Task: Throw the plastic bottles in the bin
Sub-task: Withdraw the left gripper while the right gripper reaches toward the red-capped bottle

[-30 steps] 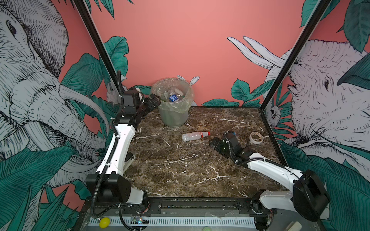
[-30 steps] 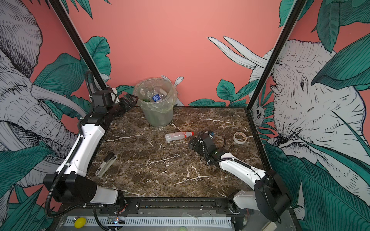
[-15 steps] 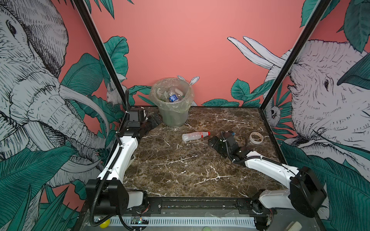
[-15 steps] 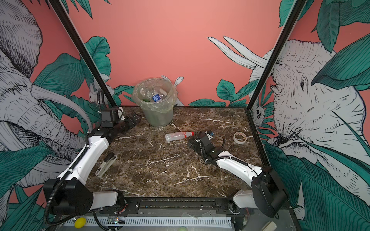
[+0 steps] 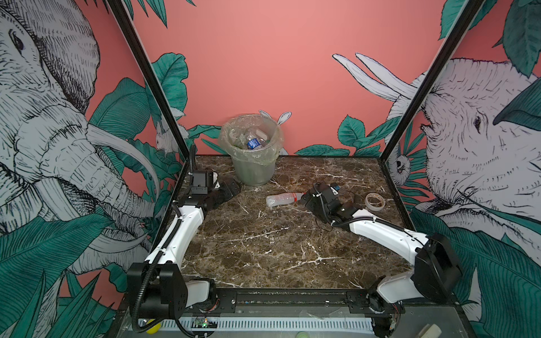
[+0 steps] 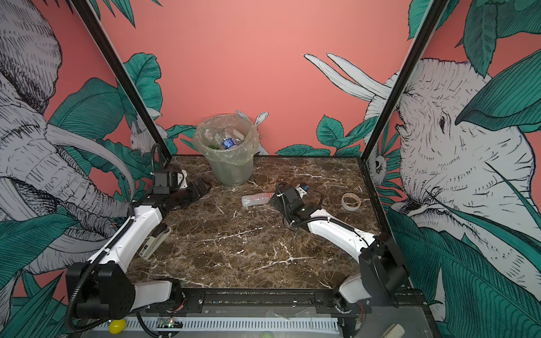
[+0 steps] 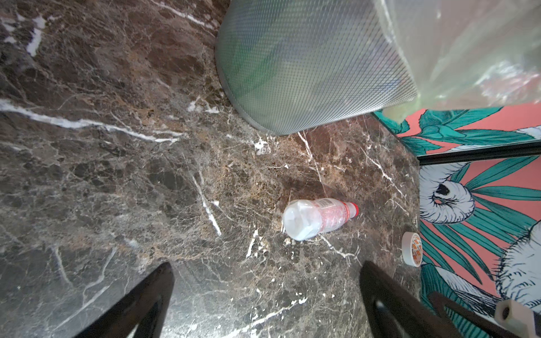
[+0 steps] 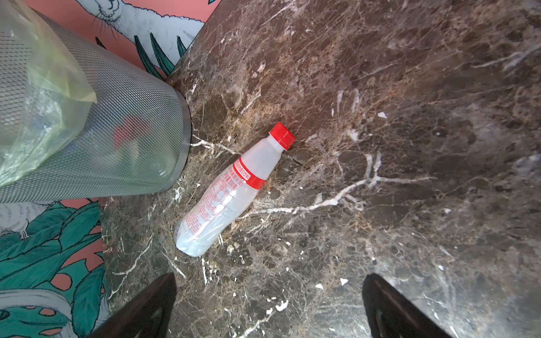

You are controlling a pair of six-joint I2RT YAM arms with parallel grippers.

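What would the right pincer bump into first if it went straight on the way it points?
Probably the red-capped bottle lying on the marble table, just ahead of the open right pincer, though a bit off its middle line. The bin stands beyond, further aside.

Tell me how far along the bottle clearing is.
Done: several bottles already lie inside the bin. In hand: nothing; the left gripper and right gripper are both open and empty, with the right one close to the red-capped bottle. Left: that one bottle, lying on the table.
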